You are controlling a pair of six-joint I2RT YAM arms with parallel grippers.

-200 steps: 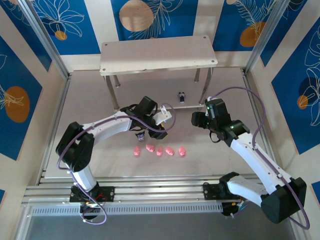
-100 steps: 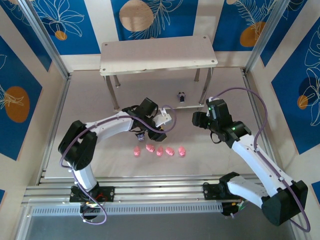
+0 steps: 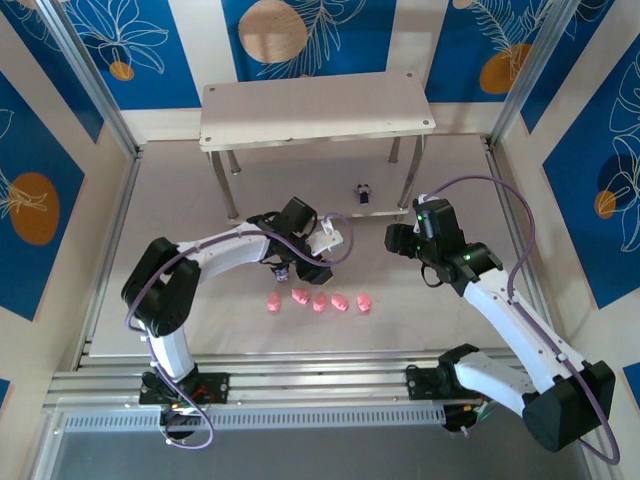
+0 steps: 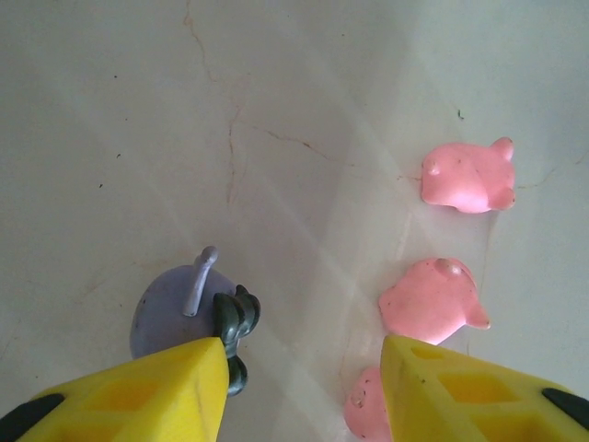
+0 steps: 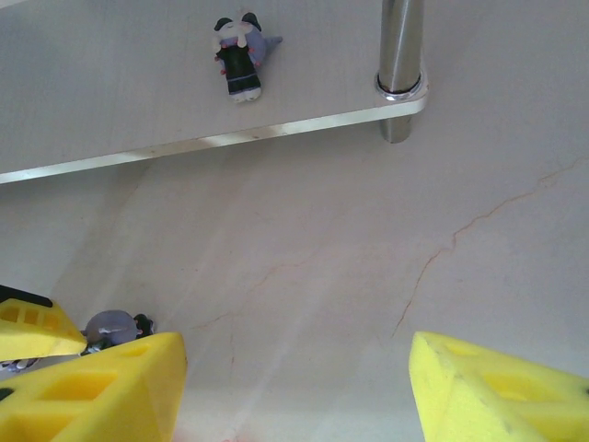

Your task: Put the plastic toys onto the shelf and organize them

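Top view: the shelf (image 3: 315,108) stands at the far edge of the table (image 3: 180,220). One dark figurine (image 3: 365,193) lies on its lower board, near the right leg. Five pink toys (image 3: 318,301) make a row toward the near edge, approx. at the middle. The left gripper (image 3: 296,270) is low, just behind the row's middle, w/ a purple toy (image 3: 283,268) beside it. The right gripper (image 3: 392,240) is apart from them, more to the right.

Left wrist: jaws wide apart, nothing between them. The purple toy (image 4: 179,313) lies at the left finger; three pink toys lie on the right side.

Right wrist: jaws also wide, holding nothing. The dark figurine (image 5: 239,57) lies on the lower board, left of the leg (image 5: 401,64).
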